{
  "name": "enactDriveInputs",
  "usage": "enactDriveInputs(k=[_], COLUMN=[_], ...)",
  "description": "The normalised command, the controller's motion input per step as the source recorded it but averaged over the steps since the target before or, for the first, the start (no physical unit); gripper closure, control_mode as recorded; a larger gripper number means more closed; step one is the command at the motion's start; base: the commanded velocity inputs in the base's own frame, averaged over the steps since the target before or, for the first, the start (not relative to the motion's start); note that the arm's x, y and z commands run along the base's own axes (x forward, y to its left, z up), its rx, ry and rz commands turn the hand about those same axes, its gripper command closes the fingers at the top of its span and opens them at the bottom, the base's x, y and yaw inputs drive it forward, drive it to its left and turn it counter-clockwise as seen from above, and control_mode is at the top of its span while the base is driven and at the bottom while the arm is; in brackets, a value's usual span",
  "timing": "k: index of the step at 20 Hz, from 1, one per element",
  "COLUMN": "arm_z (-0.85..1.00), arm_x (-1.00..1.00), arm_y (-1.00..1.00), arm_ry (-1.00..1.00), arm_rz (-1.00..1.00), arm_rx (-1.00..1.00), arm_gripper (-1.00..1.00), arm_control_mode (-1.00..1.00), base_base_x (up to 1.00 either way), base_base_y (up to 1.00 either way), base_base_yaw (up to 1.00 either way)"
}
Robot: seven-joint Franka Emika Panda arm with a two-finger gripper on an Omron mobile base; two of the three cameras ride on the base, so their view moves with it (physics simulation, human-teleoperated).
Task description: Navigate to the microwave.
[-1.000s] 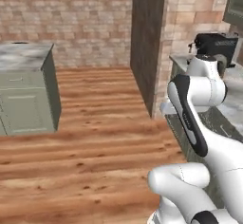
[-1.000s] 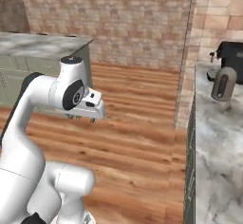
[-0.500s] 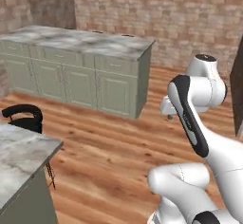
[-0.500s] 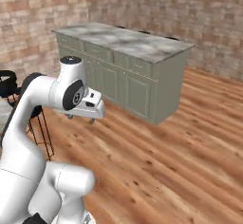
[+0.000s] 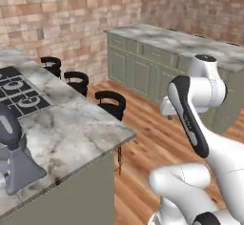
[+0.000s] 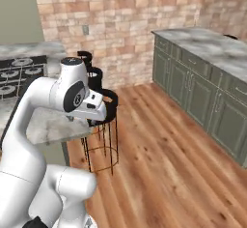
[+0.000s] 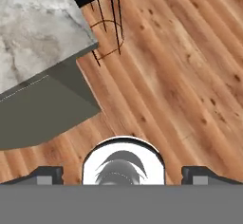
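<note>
Left base view: grey-veined marble island counter (image 5: 81, 124) fills the lower left, with a black gas cooktop (image 5: 19, 94) set into its far end and a dark grey rounded countertop appliance (image 5: 14, 159) at the near edge. Three black round-seat bar stools (image 5: 110, 101) stand in a row along the island's right side. Behind them, a run of sage-green base cabinets with a marble top (image 5: 143, 66) sits against the red-brown brick wall (image 5: 71, 14).

Arm is folded up over the warm wood plank floor (image 5: 152, 138); two-finger gripper (image 5: 167, 110) hangs at mid height, clear of the island and cabinets.

Right base view: gripper (image 6: 96, 112) sits just in front of the nearest stool (image 6: 108, 99), beside the island corner (image 6: 53, 125). Cabinets (image 6: 202, 82) run along the right; brick wall (image 6: 120, 19) is at the back.

Hand view: looks down at the floor (image 7: 180, 76), the island corner (image 7: 38, 33) and stool legs (image 7: 107, 23). Gripper (image 7: 124, 173) fingers (image 7: 47, 174) are spread wide, nothing between them.

Microwave: position, facing and long axis cannot be told from these views
</note>
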Motion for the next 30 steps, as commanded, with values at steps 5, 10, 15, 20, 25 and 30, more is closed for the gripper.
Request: enactDriveInputs(k=[5,10,15,20,25,30], arm_z=[0.0,0.0,0.0,0.0,0.0,0.0], arm_x=[0.0,0.0,0.0,0.0,0.0,0.0], arm_y=[0.0,0.0,0.0,0.0,0.0,0.0], arm_ry=[0.0,0.0,0.0,0.0,0.0,0.0], arm_rz=[0.0,0.0,0.0,0.0,0.0,0.0], arm_rx=[0.0,0.0,0.0,0.0,0.0,0.0], arm_gripper=[-1.0,-1.0,-1.0,-1.0,-1.0,-1.0], arm_control_mode=[1.0,1.0,1.0,1.0,1.0,1.0], base_base_x=[0.02,-0.06,-0.13,0.03,0.36,0.79], base_base_y=[0.94,1.0,1.0,1.0,1.0,1.0], base_base_yaw=[0.63,0.5,0.4,0.32,0.27,0.2])
